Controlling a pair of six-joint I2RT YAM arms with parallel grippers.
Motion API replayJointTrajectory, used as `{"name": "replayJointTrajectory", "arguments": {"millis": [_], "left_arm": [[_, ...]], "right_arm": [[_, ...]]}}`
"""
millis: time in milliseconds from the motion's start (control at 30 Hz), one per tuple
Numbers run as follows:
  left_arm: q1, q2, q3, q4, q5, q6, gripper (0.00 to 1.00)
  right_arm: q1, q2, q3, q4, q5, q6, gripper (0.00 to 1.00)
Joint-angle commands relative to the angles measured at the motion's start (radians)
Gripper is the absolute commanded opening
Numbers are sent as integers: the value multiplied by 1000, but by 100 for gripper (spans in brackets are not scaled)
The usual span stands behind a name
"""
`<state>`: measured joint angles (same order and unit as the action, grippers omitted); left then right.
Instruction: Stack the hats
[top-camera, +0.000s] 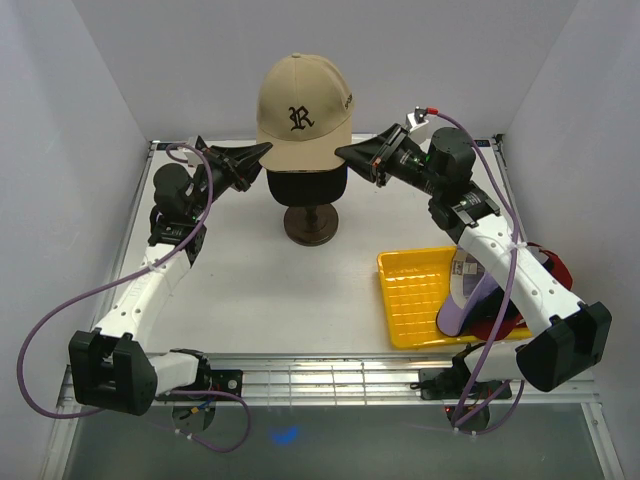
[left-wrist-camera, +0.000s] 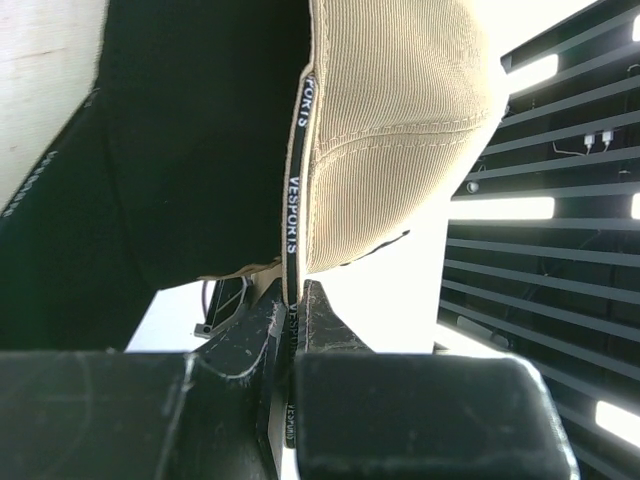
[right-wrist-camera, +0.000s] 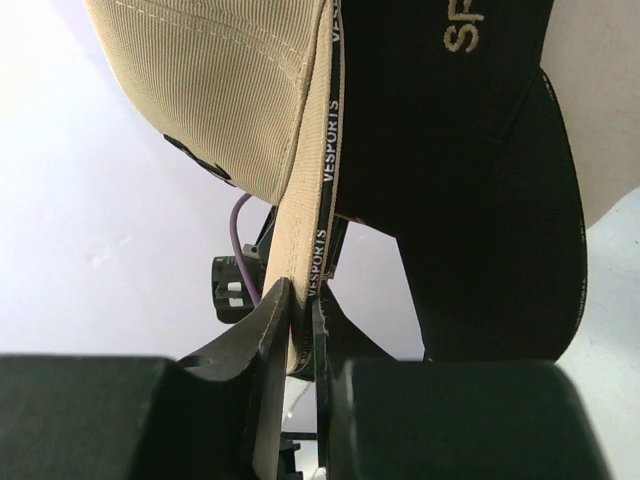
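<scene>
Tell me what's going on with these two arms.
Both arms hold the tan cap: the left gripper and right gripper each pinch its lower edge from opposite sides, holding it over a black cap on the mannequin stand. A lavender cap and a red cap lie at the yellow tray.

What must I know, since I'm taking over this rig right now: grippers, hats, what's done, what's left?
Left gripper: shut on the tan cap's left rim.
Right gripper: shut on its right rim.
Hats: the tan cap is held over the black cap, which sits atop the stand; I cannot tell whether it is fully seated. The lavender cap and red cap lie at the tray, partly hidden by the right arm.
Done: black cap in place, tan cap brought over it.
Left: seat and release the tan cap, then stack the others.
</scene>
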<state>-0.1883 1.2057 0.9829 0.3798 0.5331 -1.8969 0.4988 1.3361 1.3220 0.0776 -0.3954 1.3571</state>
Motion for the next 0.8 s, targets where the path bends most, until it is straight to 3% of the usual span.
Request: {"name": "replayJointTrajectory", "arguments": {"millis": [0, 767], "left_arm": [[-11, -55, -23, 34, 64, 21, 0], [-11, -97, -142, 8, 61, 51, 0]], "right_arm": [[1, -15, -27, 14, 1, -59, 8], [-36, -68, -245, 79, 6, -42, 8]]}}
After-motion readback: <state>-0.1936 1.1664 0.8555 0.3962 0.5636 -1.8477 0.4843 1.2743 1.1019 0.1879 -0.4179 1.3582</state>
